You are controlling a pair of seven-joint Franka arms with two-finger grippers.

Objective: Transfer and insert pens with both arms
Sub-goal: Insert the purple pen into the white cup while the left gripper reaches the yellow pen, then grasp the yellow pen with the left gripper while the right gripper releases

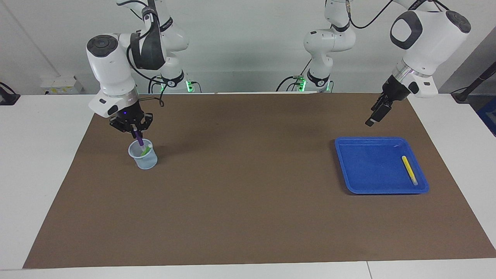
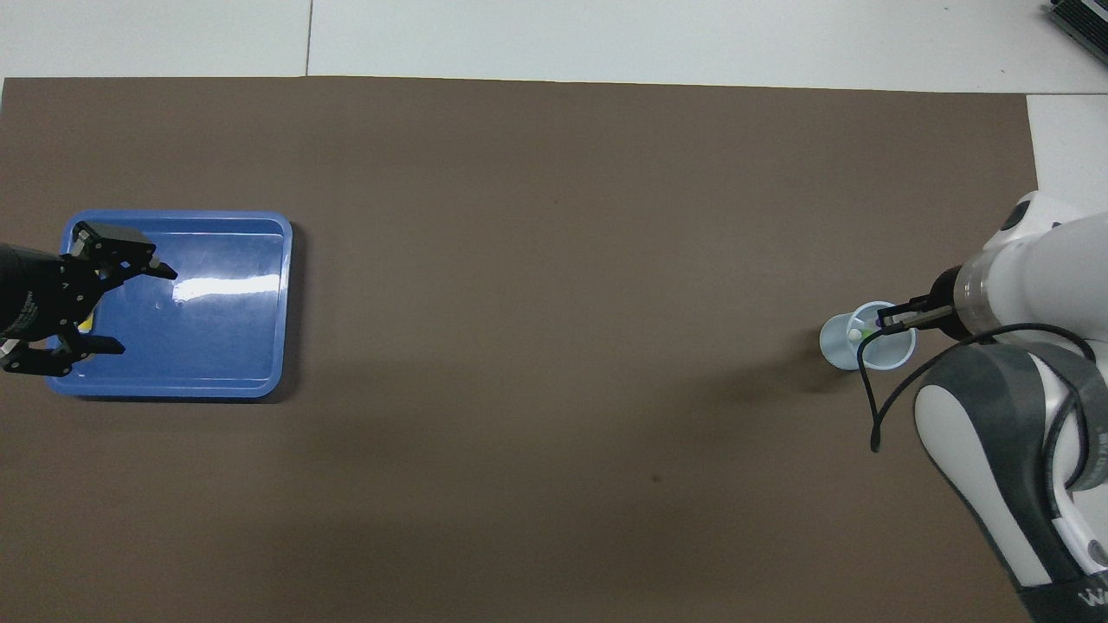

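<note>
I see the left gripper [image 2: 104, 305] over the blue tray [image 2: 225, 381] at the left arm's end of the worktop [image 2: 554, 260], its fingers [image 2: 160, 270] spread apart. A trace of yellow shows under the gripper body; I cannot identify it. The right gripper [image 2: 883, 322] is over the pale cup [image 2: 844, 342] at the right arm's end. A green pen [image 2: 855, 333] sits in the cup.

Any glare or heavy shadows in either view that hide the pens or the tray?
Overhead view: a white glare streak lies across the tray, and the left pincer covers most of the yellow pen. Facing view: no glare on the tray; the yellow pen reads clearly; soft shadows fall on the mat beside the cup, hiding nothing.
</note>
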